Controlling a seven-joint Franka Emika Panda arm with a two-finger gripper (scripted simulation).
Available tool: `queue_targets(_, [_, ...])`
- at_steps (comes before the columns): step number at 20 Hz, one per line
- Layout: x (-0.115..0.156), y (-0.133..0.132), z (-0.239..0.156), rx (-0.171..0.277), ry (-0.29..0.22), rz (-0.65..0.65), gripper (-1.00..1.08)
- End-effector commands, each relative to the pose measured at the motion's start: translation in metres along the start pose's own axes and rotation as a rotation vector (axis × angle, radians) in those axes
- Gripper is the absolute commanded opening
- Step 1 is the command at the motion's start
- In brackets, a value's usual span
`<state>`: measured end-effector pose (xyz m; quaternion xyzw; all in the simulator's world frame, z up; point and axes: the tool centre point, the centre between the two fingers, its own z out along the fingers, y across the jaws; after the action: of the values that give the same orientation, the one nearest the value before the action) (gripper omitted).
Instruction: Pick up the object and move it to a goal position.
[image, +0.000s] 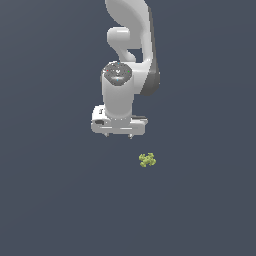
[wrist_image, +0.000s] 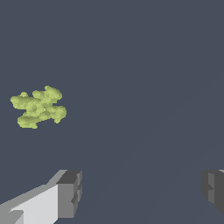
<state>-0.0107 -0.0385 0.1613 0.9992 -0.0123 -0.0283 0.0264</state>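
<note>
The object (image: 147, 160) is a tiny yellow-green lumpy cluster with knobbly lobes, lying on the dark grey floor. It sits in front of my white gripper (image: 119, 135) and toward the exterior view's right, apart from it. In the wrist view the object (wrist_image: 38, 107) lies off to one side, outside the span of the fingers. My gripper (wrist_image: 140, 192) is open, its two grey fingertips (wrist_image: 70, 192) far apart with nothing between them.
The white arm (image: 131, 55) rises behind the gripper toward the top of the exterior view. The plain dark grey surface (image: 60, 200) spreads all around, with no other objects in sight.
</note>
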Motion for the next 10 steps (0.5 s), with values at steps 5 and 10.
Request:
queue_targets(5, [0.003,-0.007,0.003,0.004,0.002,0.069,1.0])
queue_targets(10, [0.008,-0.015,0.007,0.01,0.005,0.158,1.0])
